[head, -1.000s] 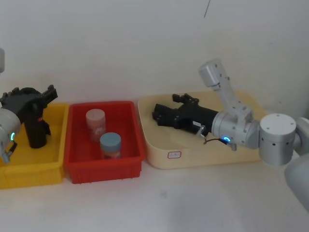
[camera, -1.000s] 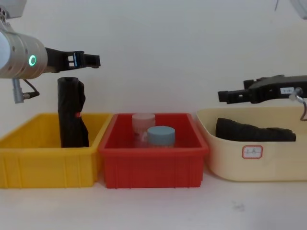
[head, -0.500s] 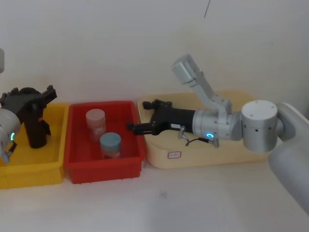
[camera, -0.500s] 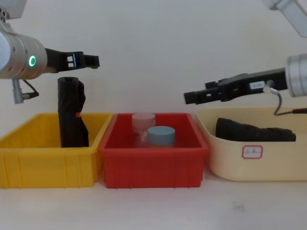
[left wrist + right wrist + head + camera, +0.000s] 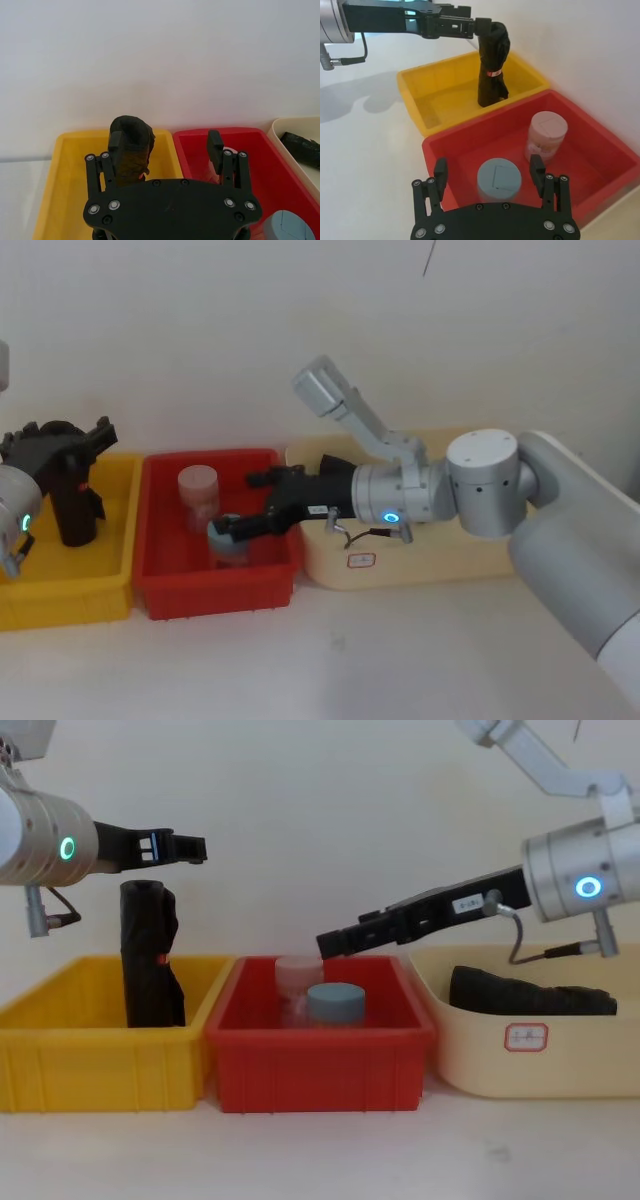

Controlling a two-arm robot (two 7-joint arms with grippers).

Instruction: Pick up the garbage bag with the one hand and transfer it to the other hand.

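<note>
1. The bag (image 5: 530, 992) lies flat in the cream tray (image 5: 470, 1065), with nothing gripping it.
2. The left claw (image 5: 188, 847) hangs wide open, held level beside the top of an upright red-marked roll (image 5: 150, 955) in the yellow bin (image 5: 60, 1060).
3. The right claw (image 5: 335, 938), wide and empty, is stretched out and tilted slightly down over the red bin (image 5: 320, 1065). It seems to be reaching leftward for a handover, away from the bag.

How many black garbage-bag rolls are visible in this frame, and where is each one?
2. One roll stands upright in the yellow bin, bearing a small red mark. The other roll lies flat in the cream tray. More could be hidden behind the bin walls.
</note>
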